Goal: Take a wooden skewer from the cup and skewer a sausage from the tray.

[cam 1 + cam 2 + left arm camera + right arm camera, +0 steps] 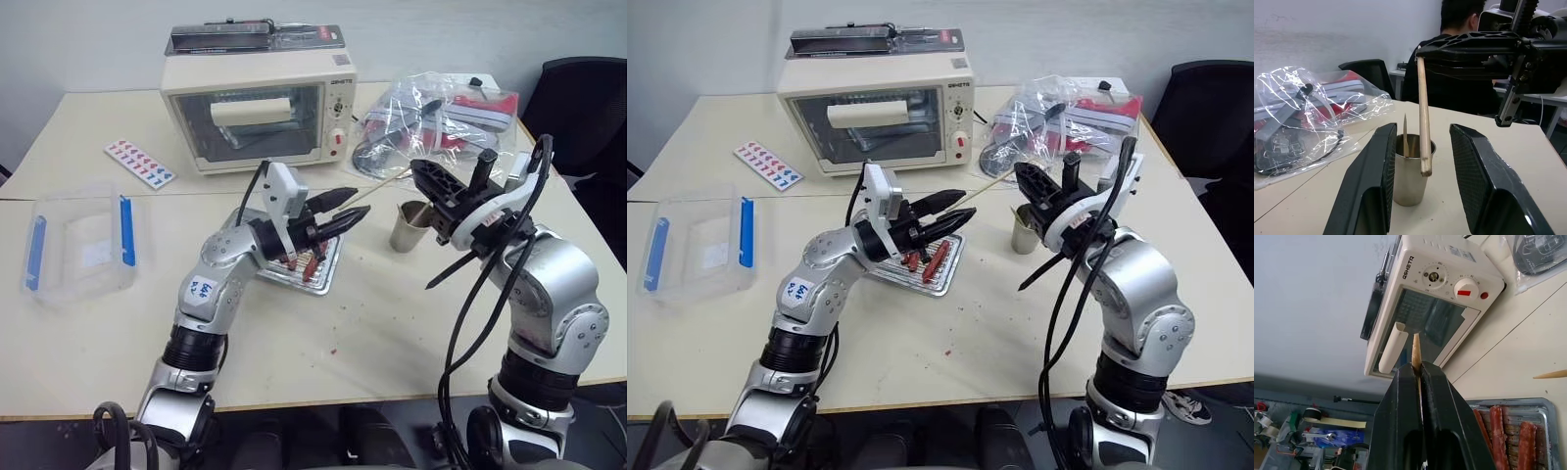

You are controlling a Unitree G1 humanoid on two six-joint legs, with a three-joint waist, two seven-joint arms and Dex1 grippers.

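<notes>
Skewer (pixel 1416 346): clamped in right gripper (pixel 1419 369)
Left gripper (pixel 350 209): fingers apart, above tray (pixel 328 269)
Cup (pixel 410 227): beside tray

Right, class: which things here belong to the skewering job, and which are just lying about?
Job: skewer, pinched in the right tool; cup; sausages; tray.
Lying about: oven; plastic bag; clear box; patterned card; chair.

Reddish-brown sausages (pixel 1511 435), ribbed silver tray (pixel 1547 407)
</notes>
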